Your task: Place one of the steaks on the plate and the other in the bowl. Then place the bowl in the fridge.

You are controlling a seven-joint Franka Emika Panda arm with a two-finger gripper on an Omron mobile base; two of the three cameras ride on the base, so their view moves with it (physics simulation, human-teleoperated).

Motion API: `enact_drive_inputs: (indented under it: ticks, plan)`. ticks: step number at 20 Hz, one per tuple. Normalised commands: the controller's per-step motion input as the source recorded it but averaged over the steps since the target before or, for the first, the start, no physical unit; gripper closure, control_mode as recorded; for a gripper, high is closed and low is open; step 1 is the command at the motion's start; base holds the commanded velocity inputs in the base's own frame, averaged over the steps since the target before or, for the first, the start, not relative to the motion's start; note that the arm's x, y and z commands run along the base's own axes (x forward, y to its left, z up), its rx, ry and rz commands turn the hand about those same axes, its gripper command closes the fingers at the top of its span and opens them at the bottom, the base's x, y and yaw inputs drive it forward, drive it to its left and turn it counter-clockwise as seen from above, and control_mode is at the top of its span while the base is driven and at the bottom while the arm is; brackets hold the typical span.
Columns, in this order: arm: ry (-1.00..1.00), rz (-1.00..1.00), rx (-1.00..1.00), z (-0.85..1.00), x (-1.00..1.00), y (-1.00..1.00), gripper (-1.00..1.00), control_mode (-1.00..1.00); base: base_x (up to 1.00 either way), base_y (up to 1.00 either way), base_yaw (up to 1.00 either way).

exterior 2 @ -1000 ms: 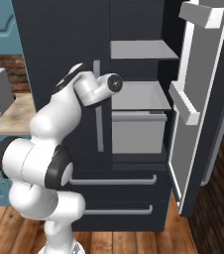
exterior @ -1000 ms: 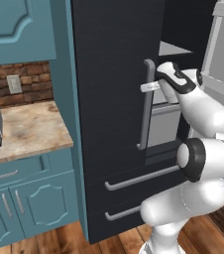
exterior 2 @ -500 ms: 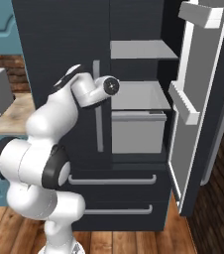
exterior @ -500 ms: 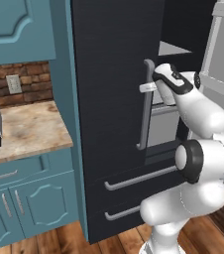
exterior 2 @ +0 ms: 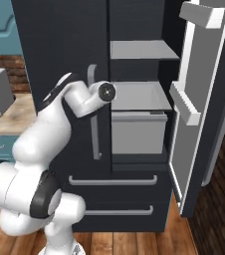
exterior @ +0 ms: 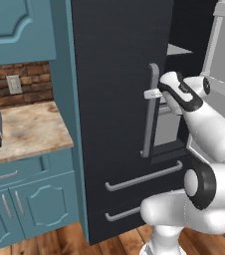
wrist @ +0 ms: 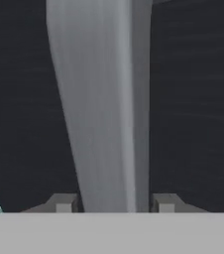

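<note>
With the claw [wrist: 112,203] closed, a finger on either side of the grey bar handle [wrist: 101,109] of the left fridge [exterior: 119,99] door, I judge the step is opening that door: hold on to the bar and pull along the door's swing. The handle's long axis runs upright. Beyond, the right door [exterior 2: 204,104] stands open, showing shelves and a drawer [exterior 2: 137,132].

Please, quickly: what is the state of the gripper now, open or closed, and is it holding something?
Gripper: closed, one finger on each side of the fridge door handle, holding it.
</note>
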Motion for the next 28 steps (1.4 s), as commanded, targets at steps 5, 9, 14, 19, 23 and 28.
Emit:
enact_drive_inputs:
  ticks: [5,9,14,19,23,28]
  plan:
    - [0.00,0.00,0.00,0.00,-0.65,-0.05,1.00,-1.00,0.00,0.00,0.00]
    - [0.00,0.00,0.00,0.00,-0.59,-0.06,1.00,-1.00,0.00,0.00,0.00]
    - [0.00,0.00,0.00,0.00,-0.35,-0.10,1.00,-1.00,0.00,0.00,0.00]
    - [0.00,0.00,0.00,0.07,-0.02,-0.55,-1.00,-1.00,0.00,0.00,0.00]
    - [0.00,0.00,0.00,0.01,-0.79,-0.58,-1.00,-1.00,0.00,0.00,0.00]
    - [0.00,0.00,0.00,0.00,-1.00,-0.51,-1.00,-1.00,0.00,0.00,0.00]
